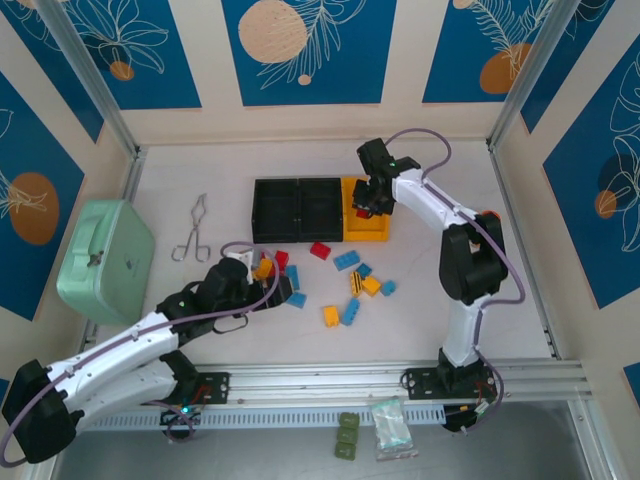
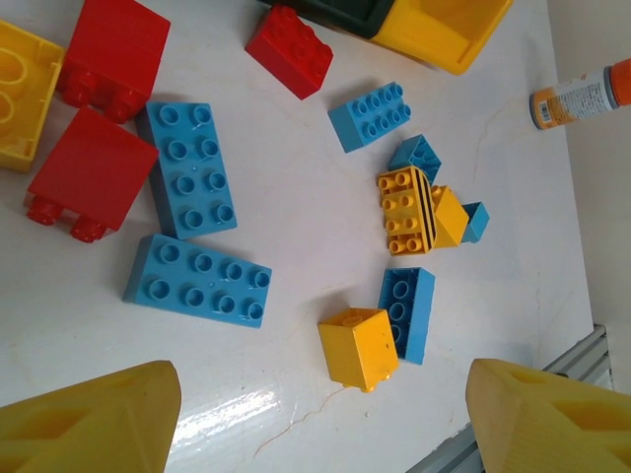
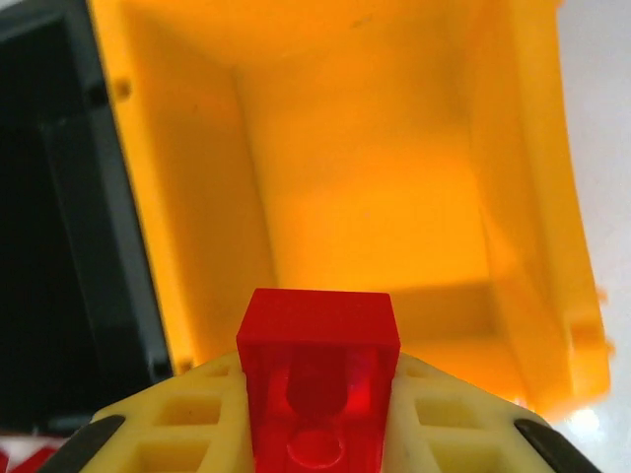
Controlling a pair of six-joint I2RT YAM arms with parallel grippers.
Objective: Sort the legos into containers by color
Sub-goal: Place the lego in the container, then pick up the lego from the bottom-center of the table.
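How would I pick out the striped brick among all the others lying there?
Find the yellow bin at the right end of the row of three. Just below it in the overhead view, on the white table, the striped brick sits among blue bricks. It alone is yellow with black stripes.

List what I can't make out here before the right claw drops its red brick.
- Top view: inside of the yellow bin, partly hidden by the right claw.
- Right wrist view: inside of the black bin, too dark.
- Left wrist view: the bottle, cut off by the right edge.
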